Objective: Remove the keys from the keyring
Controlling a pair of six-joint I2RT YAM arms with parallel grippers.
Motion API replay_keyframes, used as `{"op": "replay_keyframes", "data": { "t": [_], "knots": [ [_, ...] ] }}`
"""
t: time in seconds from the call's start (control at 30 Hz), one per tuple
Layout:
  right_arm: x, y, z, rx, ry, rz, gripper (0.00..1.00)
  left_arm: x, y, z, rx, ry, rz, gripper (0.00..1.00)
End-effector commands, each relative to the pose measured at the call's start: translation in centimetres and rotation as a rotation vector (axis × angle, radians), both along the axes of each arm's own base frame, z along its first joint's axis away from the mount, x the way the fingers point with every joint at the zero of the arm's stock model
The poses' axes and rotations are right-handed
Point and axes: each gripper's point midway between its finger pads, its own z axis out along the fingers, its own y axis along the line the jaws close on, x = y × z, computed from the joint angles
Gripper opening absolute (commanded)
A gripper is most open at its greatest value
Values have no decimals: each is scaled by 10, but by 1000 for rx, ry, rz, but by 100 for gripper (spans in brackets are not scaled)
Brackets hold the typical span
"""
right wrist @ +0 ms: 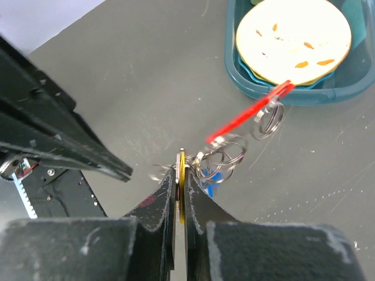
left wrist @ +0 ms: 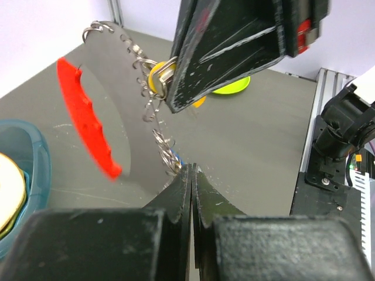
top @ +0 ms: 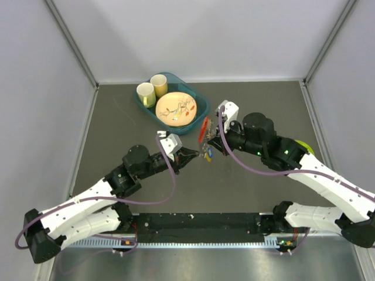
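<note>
The keyring bunch hangs in the air between my two grippers. Its red crescent clip dangles from a chain of thin metal rings. My right gripper is shut on a yellow-headed key. My left gripper is shut, its tips on the lower end of the ring chain. A blue-headed key hangs behind the rings, mostly hidden.
A teal tray at the back holds a patterned plate and two yellowish cups. A lime-green plate lies partly hidden behind my right arm. Grey walls close in the table.
</note>
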Motion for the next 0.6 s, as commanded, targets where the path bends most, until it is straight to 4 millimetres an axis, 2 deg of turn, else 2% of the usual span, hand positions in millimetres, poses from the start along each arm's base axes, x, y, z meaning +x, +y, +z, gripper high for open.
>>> {"op": "replay_keyframes", "data": {
  "t": [0.0,0.03,0.07,0.17,0.3,0.57],
  "knots": [
    [-11,-1,36,72,-132,90,0,4,-3,23,-12,0,10,4],
    [-13,-3,38,72,-143,100,0,3,-3,27,-17,-7,6,7],
    [-15,-3,39,68,-156,115,0,0,-4,28,-17,-14,-12,16],
    [-21,-3,43,69,-187,156,0,-3,-3,37,-26,-23,-26,25],
    [-27,-2,48,82,-195,187,0,-12,-5,53,-27,-57,-77,29],
    [-35,0,55,107,-192,228,0,-13,-16,59,-2,-105,-130,33]
  ]
}}
